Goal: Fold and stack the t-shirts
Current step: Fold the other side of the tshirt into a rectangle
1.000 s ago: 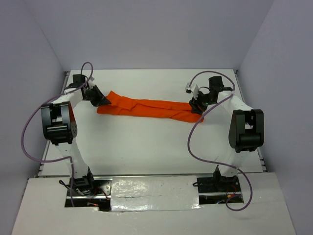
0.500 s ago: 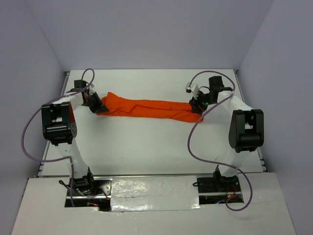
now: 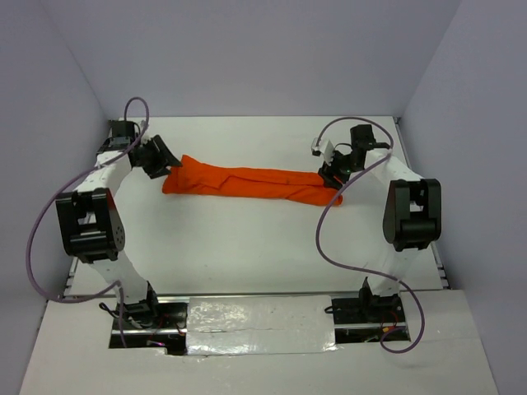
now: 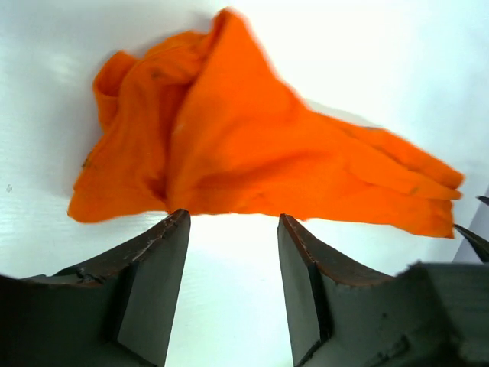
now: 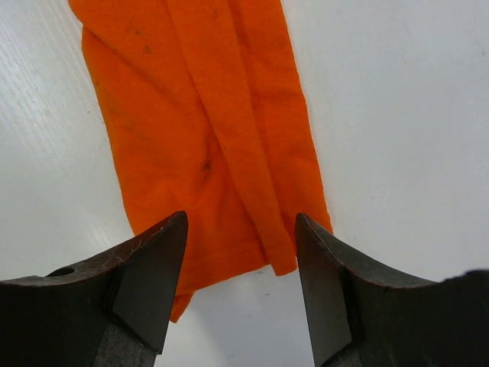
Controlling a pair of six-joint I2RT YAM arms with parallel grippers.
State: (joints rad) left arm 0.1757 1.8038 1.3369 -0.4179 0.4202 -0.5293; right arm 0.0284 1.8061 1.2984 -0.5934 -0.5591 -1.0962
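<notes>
We see that the left gripper (image 3: 170, 166) has let go. Its jaws now stand apart and empty, drawn back just off the left end of the t-shirt (image 3: 247, 181), which it pinched a second ago. The t-shirt lies where it was, a long bunched strip across the far part of the table (image 3: 247, 247). Our right gripper (image 3: 333, 178) straddles its right end, jaws wide and slightly wider than before, gripping nothing.
</notes>
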